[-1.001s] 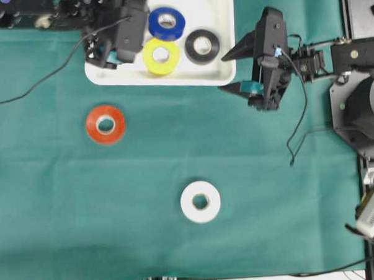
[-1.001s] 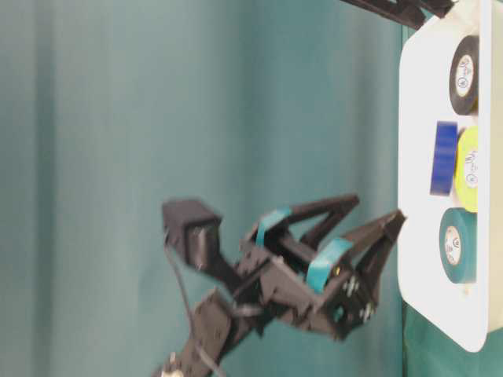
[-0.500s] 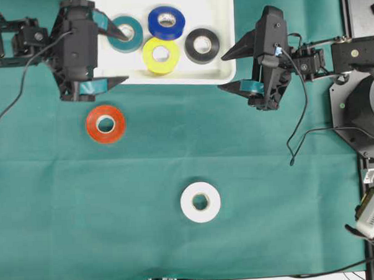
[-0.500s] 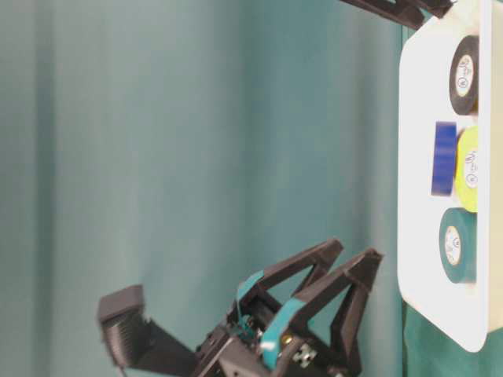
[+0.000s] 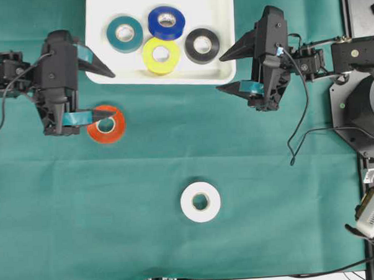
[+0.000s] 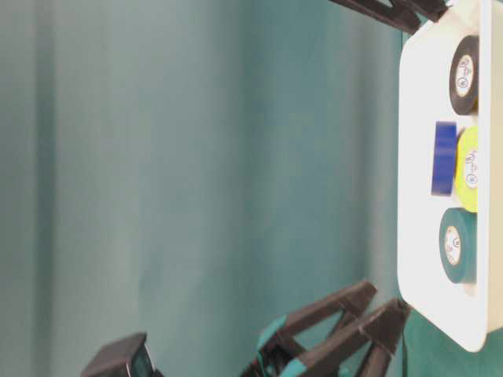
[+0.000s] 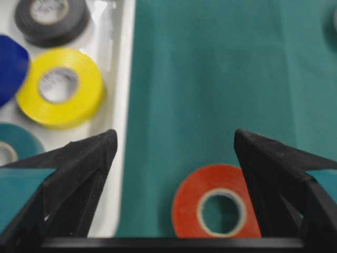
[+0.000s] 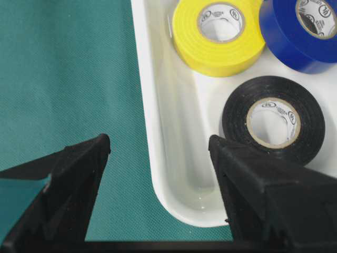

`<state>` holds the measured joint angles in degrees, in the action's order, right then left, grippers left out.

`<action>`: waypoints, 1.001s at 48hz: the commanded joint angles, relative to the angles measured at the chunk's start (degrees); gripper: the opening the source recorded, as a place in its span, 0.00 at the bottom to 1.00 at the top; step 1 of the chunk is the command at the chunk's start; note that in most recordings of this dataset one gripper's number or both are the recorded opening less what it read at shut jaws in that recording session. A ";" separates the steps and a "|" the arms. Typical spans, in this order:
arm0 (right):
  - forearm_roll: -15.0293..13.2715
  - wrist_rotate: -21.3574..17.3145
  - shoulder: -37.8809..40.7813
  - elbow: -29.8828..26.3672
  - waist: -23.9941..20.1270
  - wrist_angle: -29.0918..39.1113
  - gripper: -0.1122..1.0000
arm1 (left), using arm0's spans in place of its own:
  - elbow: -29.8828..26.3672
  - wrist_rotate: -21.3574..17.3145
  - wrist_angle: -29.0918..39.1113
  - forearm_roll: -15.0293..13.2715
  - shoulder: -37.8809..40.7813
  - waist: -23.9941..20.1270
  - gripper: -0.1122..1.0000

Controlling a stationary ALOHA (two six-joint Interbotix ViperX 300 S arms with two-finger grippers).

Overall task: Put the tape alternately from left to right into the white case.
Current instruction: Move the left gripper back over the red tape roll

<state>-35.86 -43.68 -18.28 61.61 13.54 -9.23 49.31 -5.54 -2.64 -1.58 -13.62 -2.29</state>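
Overhead exterior: left gripper (image 5: pixel 98 93) fingers spread, empty, beside red roll (image 5: pixel 105 124). Light, stiff, smooth ring; best pinched across rim. Right gripper (image 5: pixel 228 69) fingers spread, empty.

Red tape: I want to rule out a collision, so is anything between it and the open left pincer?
Nothing visible: the left pincer stands open, its lower finger already over the red tape.

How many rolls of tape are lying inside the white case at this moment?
4. In the white case lie the teal roll at the left, the blue roll in the top middle, the yellow roll below it, and the black roll at the right. None seems hidden.
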 commanded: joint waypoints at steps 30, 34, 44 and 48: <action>0.18 0.00 -1.85 -0.97 -0.09 -1.05 0.84 | 7.91 3.34 -10.55 -0.09 -5.10 3.87 0.73; 0.18 -0.09 -1.85 -0.97 -0.09 -1.05 0.84 | 8.00 3.34 -10.55 -0.09 -4.92 4.13 0.73; 0.18 -0.09 -1.85 -1.05 -1.14 -1.05 0.84 | 8.17 3.34 -10.46 -0.09 -4.75 5.01 0.73; 0.18 -0.09 -1.85 -1.14 -1.67 -1.05 0.84 | 8.17 3.34 -10.55 -0.09 -4.75 5.36 0.73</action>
<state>-35.86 -43.68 -18.28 61.61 12.39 -9.84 57.92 -2.20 -12.57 -1.49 -18.02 2.46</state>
